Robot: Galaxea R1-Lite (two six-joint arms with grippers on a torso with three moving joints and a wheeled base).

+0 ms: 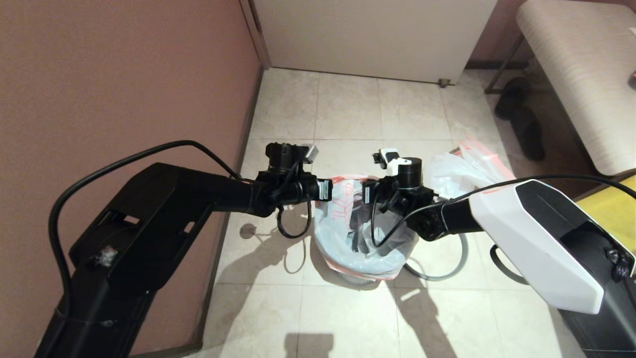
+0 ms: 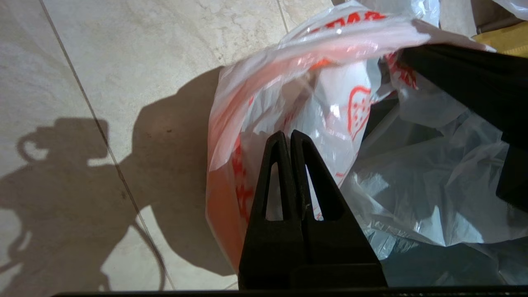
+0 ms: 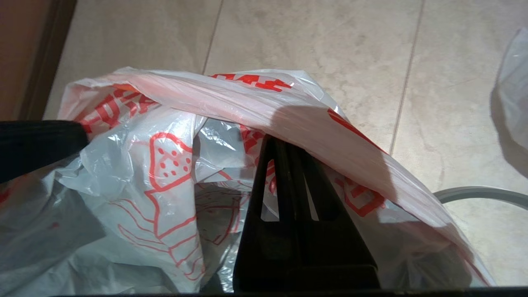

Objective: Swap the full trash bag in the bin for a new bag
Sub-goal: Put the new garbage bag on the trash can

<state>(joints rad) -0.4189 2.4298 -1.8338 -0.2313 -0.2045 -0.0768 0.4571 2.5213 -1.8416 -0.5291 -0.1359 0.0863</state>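
- Beige floor tiles (image 1: 348, 104) run up to a pinkish wall (image 1: 124, 74) at 9 o'clock and a white door (image 1: 372, 35) at 12; a padded bench (image 1: 586, 74) sits at 2 o'clock with dark slippers (image 1: 521, 124) under its edge.
- new bag (image 1: 343, 199), the white one with the orange-red cartoon, sits dead centre, spread over the bin (image 1: 358, 233). You only get a dark patch of bin showing through the plastic, the rest is covered.
- grey ring rim (image 1: 449, 271) lies on the tiles at about 4 o'clock of the bin, partly hidden behind the right arm.
- full trash bag (image 1: 462, 166) is on the floor at 2 o'clock of the bin, right beside it; contents are hard to make out from here.
- left gripper (image 2: 291, 136) has its fingers pressed together, tips inside the bag's mouth on the 9 o'clock side. Can't tell if any plastic is pinched.
- right gripper (image 3: 284, 142) is also closed tight, tips tucked under the bag's red-printed edge on the 12 o'clock side.
- Something yellow (image 1: 611, 209) is cut off at the 3 o'clock edge.
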